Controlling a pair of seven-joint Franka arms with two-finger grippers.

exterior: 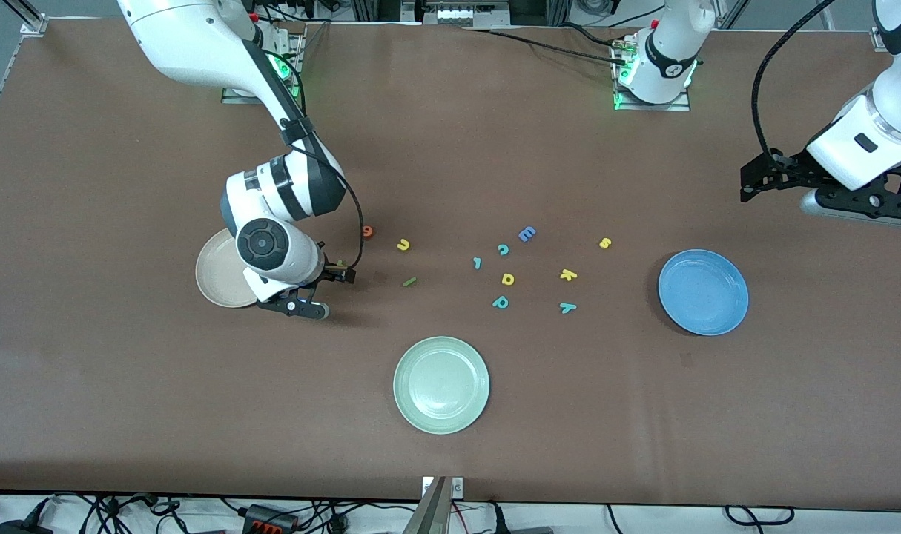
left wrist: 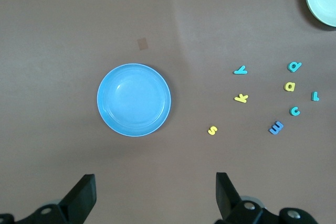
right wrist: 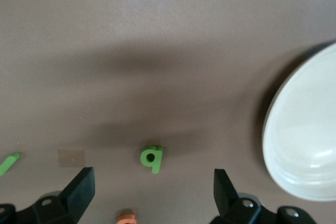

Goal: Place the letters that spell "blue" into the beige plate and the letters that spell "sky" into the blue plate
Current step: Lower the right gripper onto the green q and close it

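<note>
Jaws of right gripper (right wrist: 152,192) wide apart, empty, low over green "b" (right wrist: 151,158) just beside beige plate (exterior: 214,276). Left gripper (left wrist: 155,195) likewise wide, empty, hovering near blue plate (exterior: 703,291). Yellow "s" (exterior: 605,242), "k" (exterior: 568,275), teal "y" (exterior: 567,307) loose on table between plates.

The right end effector (right wrist: 152,195) hangs with its two fingers (right wrist: 79,192) spread wide over the brown surface (right wrist: 157,35). Between them lies the green "b" (right wrist: 151,158), flat, touching neither. The orange "e" (right wrist: 126,218) and green "l" (right wrist: 9,163) lie near it. The beige plate (right wrist: 307,135) sits well apart
</note>
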